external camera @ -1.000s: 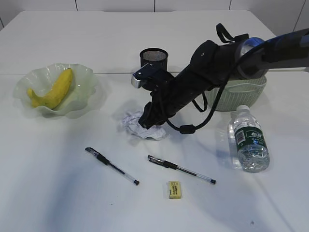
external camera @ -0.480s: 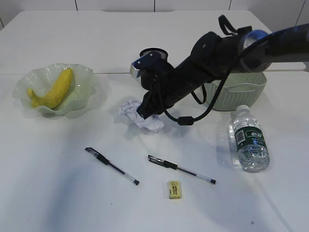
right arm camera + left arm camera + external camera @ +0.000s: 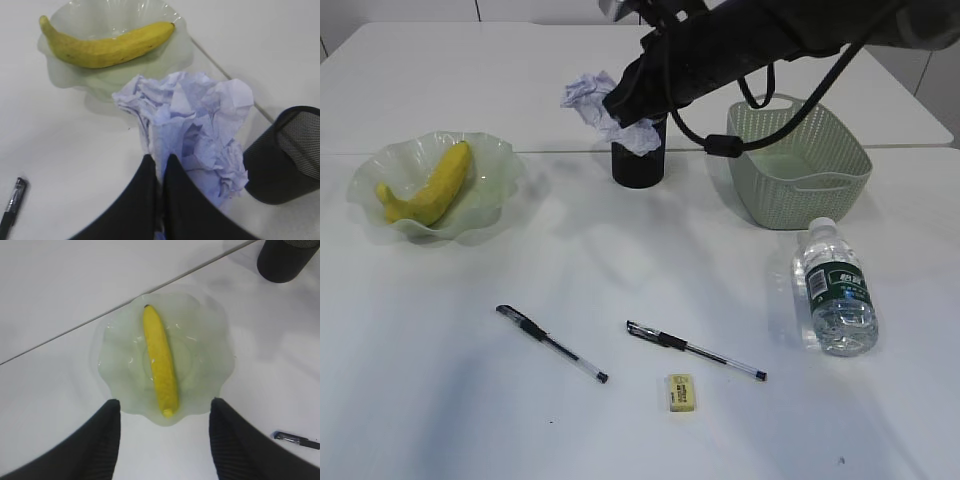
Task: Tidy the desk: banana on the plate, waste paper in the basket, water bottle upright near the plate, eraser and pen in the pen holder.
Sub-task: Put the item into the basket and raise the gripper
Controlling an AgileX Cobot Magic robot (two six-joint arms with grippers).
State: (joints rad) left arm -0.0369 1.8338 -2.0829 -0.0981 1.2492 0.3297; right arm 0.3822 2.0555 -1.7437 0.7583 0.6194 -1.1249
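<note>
the right gripper (image 3: 159, 172), pinched on the waste paper (image 3: 600, 100), has lifted it off the table to above the pen holder (image 3: 639, 160); basket (image 3: 798, 165) next. left gripper (image 3: 162, 412) gapes wide over the banana (image 3: 160, 360).

White table (image 3: 440, 420), seam line (image 3: 550, 151) crossing far side.

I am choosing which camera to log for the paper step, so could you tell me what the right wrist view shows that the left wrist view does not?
Only the right wrist view shows the crumpled waste paper pinched in the shut right pincer. Only the left wrist view shows the left pincer, open and empty above the plate. Both show the banana on the plate, the black mesh pen holder and a pen tip.
</note>
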